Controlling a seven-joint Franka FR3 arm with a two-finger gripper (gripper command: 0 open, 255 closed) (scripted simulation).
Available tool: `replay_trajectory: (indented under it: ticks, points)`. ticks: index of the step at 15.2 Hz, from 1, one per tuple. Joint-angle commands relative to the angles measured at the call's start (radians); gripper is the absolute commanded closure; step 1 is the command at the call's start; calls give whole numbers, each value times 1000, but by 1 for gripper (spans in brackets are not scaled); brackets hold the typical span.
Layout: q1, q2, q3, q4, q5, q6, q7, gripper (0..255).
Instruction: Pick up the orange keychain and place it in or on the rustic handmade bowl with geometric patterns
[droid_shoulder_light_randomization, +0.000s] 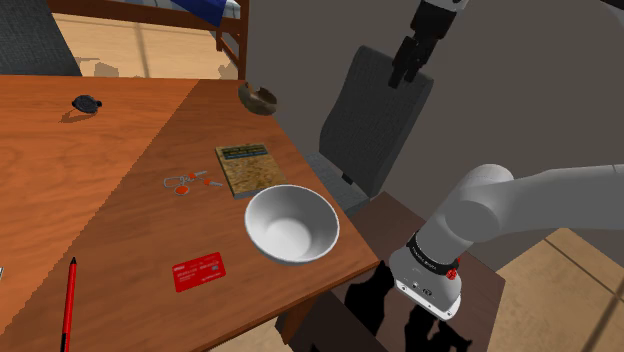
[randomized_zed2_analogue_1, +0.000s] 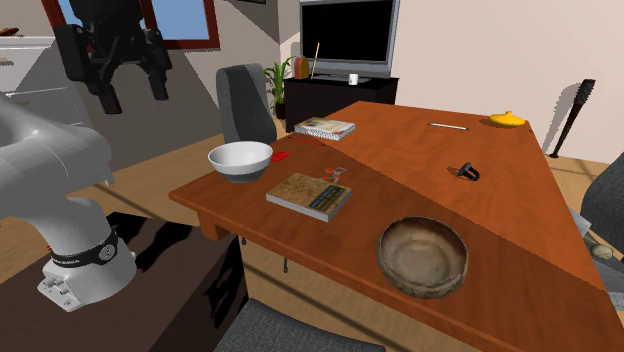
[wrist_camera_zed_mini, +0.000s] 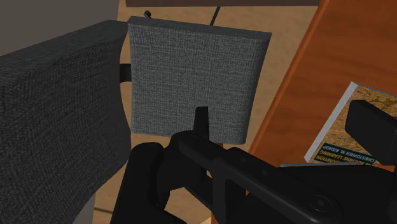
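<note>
The orange keychain (droid_shoulder_light_randomization: 184, 184) lies on the wooden table (droid_shoulder_light_randomization: 80, 190), just left of a book (droid_shoulder_light_randomization: 250, 168) in the shoulder view. In the second exterior view the keychain (randomized_zed2_analogue_1: 335, 172) sits beyond the book (randomized_zed2_analogue_1: 310, 194). The brown rustic bowl (droid_shoulder_light_randomization: 258, 97) stands at the table's far corner; it (randomized_zed2_analogue_1: 423, 255) is empty. My black gripper (droid_shoulder_light_randomization: 407, 74) hangs high off the table, above a grey chair (droid_shoulder_light_randomization: 375, 120), well away from keychain and bowl. Its fingers (randomized_zed2_analogue_1: 110, 100) stand apart with nothing between them, so the gripper (randomized_zed2_analogue_1: 135, 98) is open.
A white bowl (droid_shoulder_light_randomization: 292, 223) stands near the table edge by the book, and a red card (droid_shoulder_light_randomization: 200, 271) and a red pen (droid_shoulder_light_randomization: 70, 300) lie closer in. A small black object (droid_shoulder_light_randomization: 87, 102) sits far left. The wrist view looks down on the chair seat (wrist_camera_zed_mini: 191, 76).
</note>
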Motion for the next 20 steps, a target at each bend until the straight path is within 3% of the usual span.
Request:
replay_trajectory:
  ticks: [1, 10, 20]
  points:
    - [0, 0, 0, 0, 0, 0, 0, 0]
    - [19, 64, 207, -89, 137, 150, 293, 0]
    - [12, 289, 445, -48, 225, 348, 615, 0]
